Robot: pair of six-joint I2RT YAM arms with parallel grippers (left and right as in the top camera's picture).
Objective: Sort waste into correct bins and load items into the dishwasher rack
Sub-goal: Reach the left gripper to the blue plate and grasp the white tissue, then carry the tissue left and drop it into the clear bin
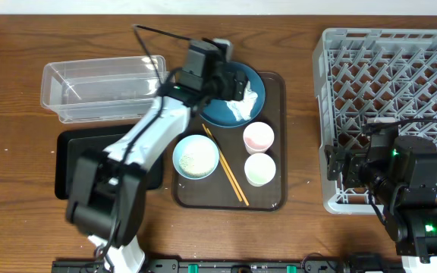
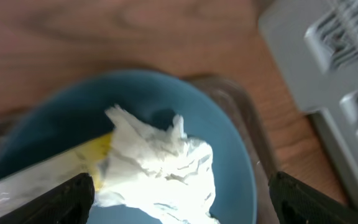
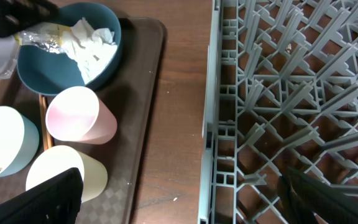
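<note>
My left hand (image 2: pixel 180 186) hangs right over the plate (image 2: pixel 232 140), fingers spread wide and holding nothing, one fingertip on either side of the pile. The tissue (image 2: pixel 160 165) is a crumpled white wad lying in the middle of the plate. The wrapper (image 2: pixel 39 177) runs out from its edge toward 8 o'clock in my wrist view, yellow where it meets the tissue and pale and shiny farther out. I'd judge both as nearly weightless. The tissue is soft and will squash to nothing, so I want to close on its thickest bunch near the centre, not on a loose corner that could tear or slip free. The wrapper looks slick and springy, so a pinch across its flat width by the yellow end should hold better than the tail. The two touch, so lifting one may drag the other along. From overhead, the clear tub (image 1: pixel 97 91) lies at 9 o'clock from the plate and the black tray (image 1: pixel 67 144) at about 8 o'clock, both on the table (image 1: pixel 21 227). The plate is hard and probably slippery, so I mustn't jab my fingertips into it. My right hand (image 3: pixel 188 196) is open and empty too, over the edge of the rack (image 3: pixel 291 93).
</note>
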